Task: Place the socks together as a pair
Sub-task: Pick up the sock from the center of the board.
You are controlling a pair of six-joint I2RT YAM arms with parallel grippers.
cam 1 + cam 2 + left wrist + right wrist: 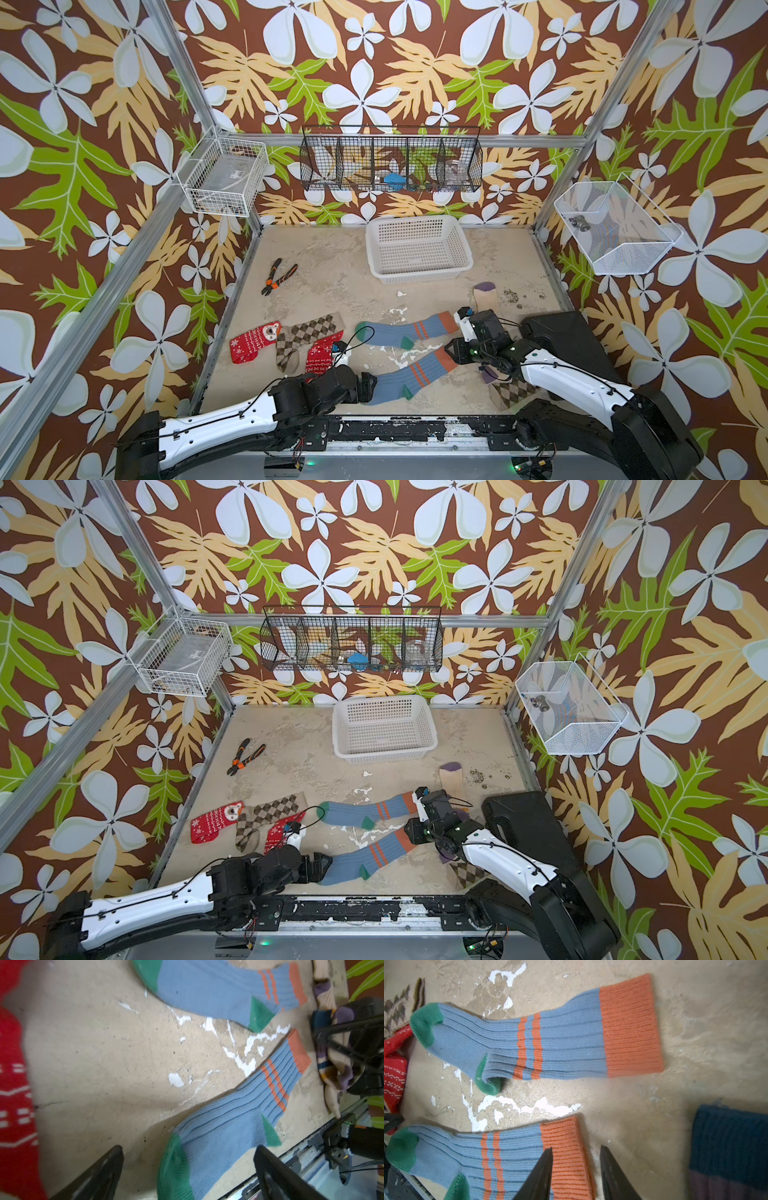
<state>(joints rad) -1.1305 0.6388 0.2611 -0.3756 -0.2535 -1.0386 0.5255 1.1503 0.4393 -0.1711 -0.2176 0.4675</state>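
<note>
Socks look soft and floppy. Low in the frame's middle, a blue knit sock with orange stripes (409, 376) lies near its twin (405, 330). Left claw (188, 1147) gapes wide around that sock's green toe (174, 1161). Right claw (576, 1147) straddles the thick orange cuff (564, 1138), the best pinching spot; whether it grips, I can't tell.

Socks on the desk (332, 266), eight counted, four kinds. Blue with orange stripes, two: far blue sock (399, 332), near blue sock (409, 376). Red snowflake, two: left red sock (251, 343), right red sock (316, 359). Brown argyle, two: left argyle sock (309, 330), right argyle sock (511, 392). Cream with purple, two: far cream sock (484, 296), and near cream sock (332, 1095), bunched and partly hidden. Pliers (272, 284), one. Plastic basket (419, 272), one. Wall baskets, three: white wire basket (220, 199), black wire basket (324, 166), mesh basket (623, 257). Black case (561, 336), one
</note>
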